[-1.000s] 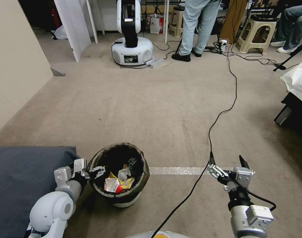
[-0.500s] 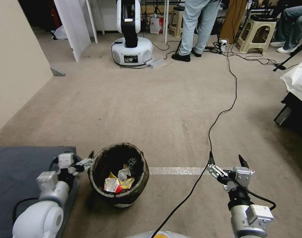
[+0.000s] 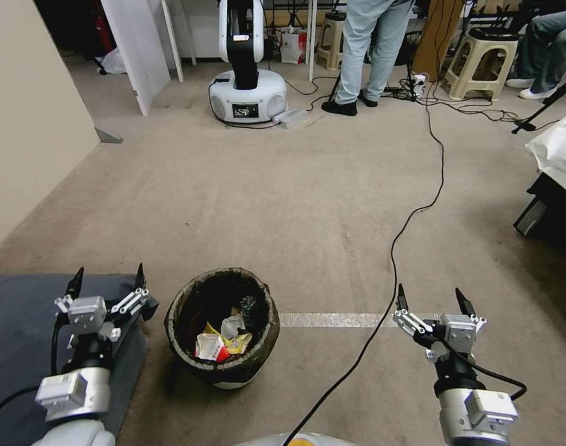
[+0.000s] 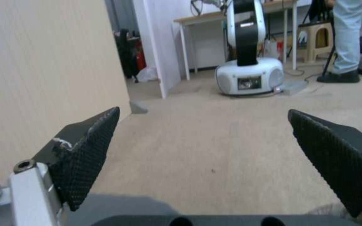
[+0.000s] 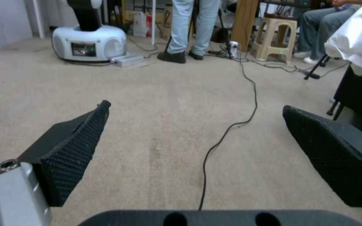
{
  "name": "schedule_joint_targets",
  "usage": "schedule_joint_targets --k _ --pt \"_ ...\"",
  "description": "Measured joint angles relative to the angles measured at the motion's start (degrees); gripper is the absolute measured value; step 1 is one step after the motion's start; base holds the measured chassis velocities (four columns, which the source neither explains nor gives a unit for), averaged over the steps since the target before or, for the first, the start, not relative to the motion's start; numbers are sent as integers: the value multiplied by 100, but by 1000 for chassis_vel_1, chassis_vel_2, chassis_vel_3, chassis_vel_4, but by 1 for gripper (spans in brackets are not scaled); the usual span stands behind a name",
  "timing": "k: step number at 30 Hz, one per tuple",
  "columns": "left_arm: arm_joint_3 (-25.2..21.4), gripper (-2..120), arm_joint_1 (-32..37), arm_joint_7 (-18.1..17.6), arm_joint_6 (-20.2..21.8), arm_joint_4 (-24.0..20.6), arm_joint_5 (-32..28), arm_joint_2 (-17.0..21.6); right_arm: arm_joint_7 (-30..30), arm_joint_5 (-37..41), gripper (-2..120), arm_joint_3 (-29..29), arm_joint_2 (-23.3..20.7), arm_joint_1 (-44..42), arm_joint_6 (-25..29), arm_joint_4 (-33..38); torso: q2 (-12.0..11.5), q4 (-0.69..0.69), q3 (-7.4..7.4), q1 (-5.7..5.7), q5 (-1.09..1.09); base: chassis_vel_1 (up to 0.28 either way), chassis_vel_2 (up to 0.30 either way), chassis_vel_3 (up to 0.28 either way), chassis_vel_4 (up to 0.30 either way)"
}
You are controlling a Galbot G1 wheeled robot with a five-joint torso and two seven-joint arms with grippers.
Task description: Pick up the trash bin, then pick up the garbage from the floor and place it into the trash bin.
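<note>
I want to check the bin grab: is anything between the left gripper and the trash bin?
Nothing visible stands between them. The left gripper is open beside the trash bin, over a dark grey cushion, with bare carpet in the gap. The black cable runs on the bin's other side.

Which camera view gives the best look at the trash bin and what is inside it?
The head view: the trash bin stands whole on the carpet, garbage visible inside. Both wrist views look forward over carpet toward the room, past the bin.

Even, fairly bright indoor light from overhead, soft shadow on the beige carpeted floor (image 3: 283, 204) beside the small round white plastic bin with dark bag lining (image 3: 224, 325), straight lines bowing at head-view edges, both wrist views soft and slightly blurred, far room dim.
</note>
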Motion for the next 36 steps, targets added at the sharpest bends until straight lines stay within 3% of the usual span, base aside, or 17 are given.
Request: schedule_joint_targets --k 36 --pt "20 100 211 -87 -55 -25 23 -54 -1 -121 100 -19 -60 2 79 -41 0 -1 0 0 0 0 0 0 0"
